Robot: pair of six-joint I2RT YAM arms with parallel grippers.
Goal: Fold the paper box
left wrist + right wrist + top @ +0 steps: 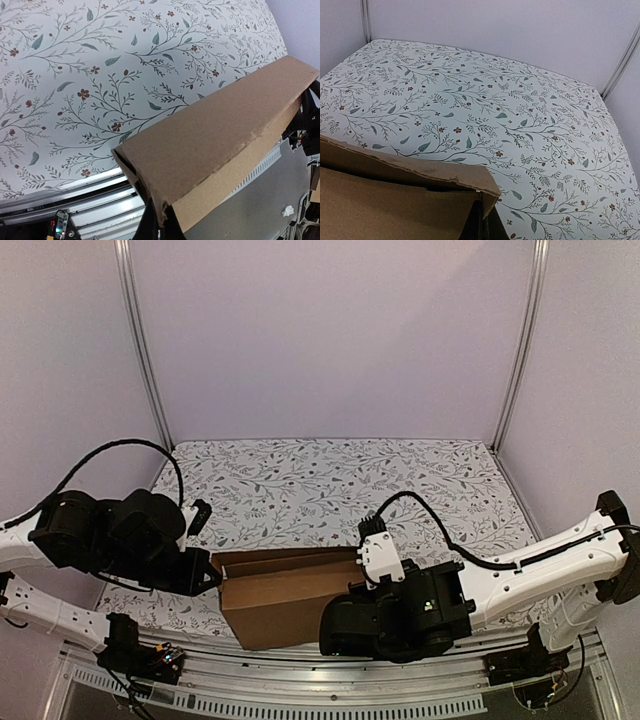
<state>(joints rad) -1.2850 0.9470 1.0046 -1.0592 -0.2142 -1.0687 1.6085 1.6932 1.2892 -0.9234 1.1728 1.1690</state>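
Observation:
The paper box [285,602] is a plain brown cardboard piece held up in the air over the near edge of the floral table, between the two arms. My left gripper [205,573] is at its left end; in the left wrist view the black fingers [159,225] are shut on the box's [220,145] corner edge. My right gripper [350,615] is at its right end; in the right wrist view the fingers [485,227] are shut on the box's [405,200] right corner, under a folded-over flap.
The floral table cover [330,485] stretches behind the box to the back wall. A metal rail [330,680] runs along the near edge. Upright frame posts [145,350] stand at the back corners.

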